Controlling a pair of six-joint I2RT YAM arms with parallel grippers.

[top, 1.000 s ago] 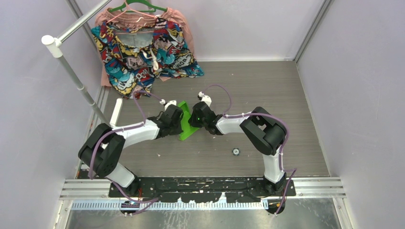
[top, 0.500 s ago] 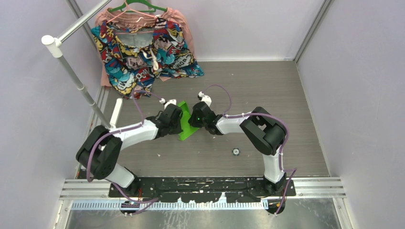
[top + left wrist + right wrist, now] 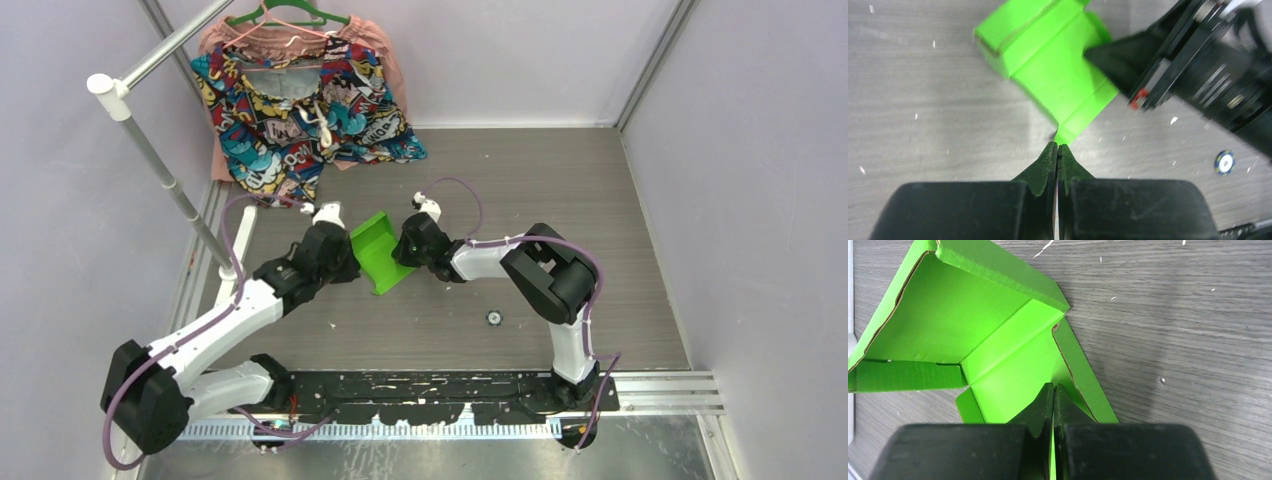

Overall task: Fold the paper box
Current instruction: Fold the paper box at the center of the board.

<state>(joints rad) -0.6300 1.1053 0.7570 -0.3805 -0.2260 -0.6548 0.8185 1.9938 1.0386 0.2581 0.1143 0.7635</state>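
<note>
The paper box (image 3: 376,250) is a lime-green card, partly folded, lying on the grey table between the two grippers. In the right wrist view its panels (image 3: 948,325) stand up as an open corner with a flap flat on the table. My right gripper (image 3: 1054,386) is shut, its tips pressing on the card's flat panel inside its edge, and a green strip shows between its fingers; from above it sits at the box's right side (image 3: 403,250). My left gripper (image 3: 1057,145) is shut with nothing in it, its tips raised clear of the box (image 3: 1053,75). From above it is left of the box (image 3: 350,263).
A colourful patterned garment (image 3: 300,110) hangs on a hanger at the back left. A white rack pole (image 3: 160,165) slants down the left side. A small round disc (image 3: 493,318) lies on the table in front of the right arm. Walls close in both sides.
The left arm has swung back and to the left, drawing its shut gripper off the box. The box now lies more opened out toward the left. The right gripper has held still.
</note>
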